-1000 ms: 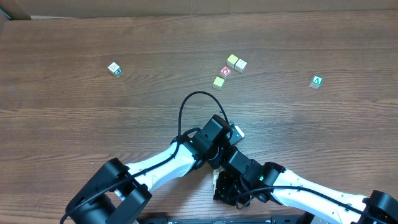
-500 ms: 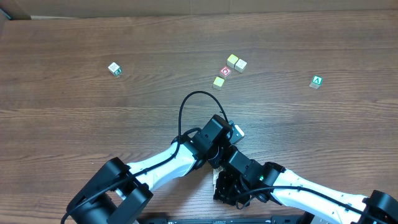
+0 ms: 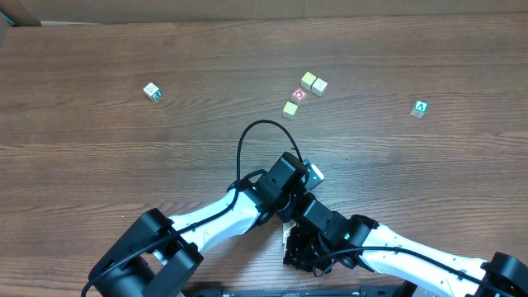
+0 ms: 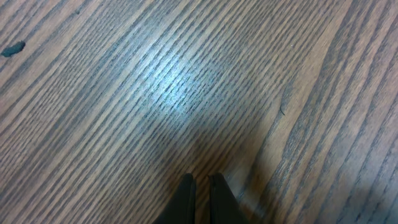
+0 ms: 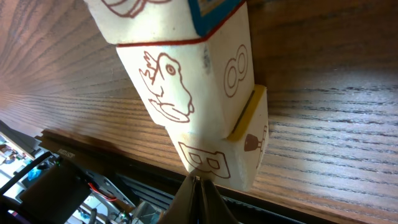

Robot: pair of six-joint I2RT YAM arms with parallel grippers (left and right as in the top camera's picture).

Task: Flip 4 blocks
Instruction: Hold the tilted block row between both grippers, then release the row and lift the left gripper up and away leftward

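The right claw [image 5: 198, 190] is seen clenched, its dark fingers pressed together with nothing between them. Its tips lie at the lowest of the pale wooden cubes [image 5: 186, 87], though contact cannot be made out. These cream-faced cubes, pressed against one another, fill the right wrist view. A line-drawn animal, an "8", a "B" and a yellow face can be read, but the uppermost cube is cut off by the frame, so the count cannot be settled. From overhead the group is almost wholly hidden under the two wrists.

The left claw [image 4: 200, 193] is likewise clenched on nothing, over the bare brown wood-grain table [image 4: 124, 93]; only its fingertips are shown.

The left arm [image 3: 223, 210] is stretched diagonally from the near left, with a black cable [image 3: 262, 123] looped above its wrist. The right arm [image 3: 412, 256] is laid low from the near right, its wrist tucked beside the left one.

Well beyond the pale wooden cubes, a small red-faced cube [image 3: 299, 95] is seen with yellow and tan cubes [image 3: 313, 83] close by. A green "A" cube [image 3: 420, 108] lies far to the right and a green-edged cube [image 3: 152, 91] far to the left; the left one's marking is too small to read.
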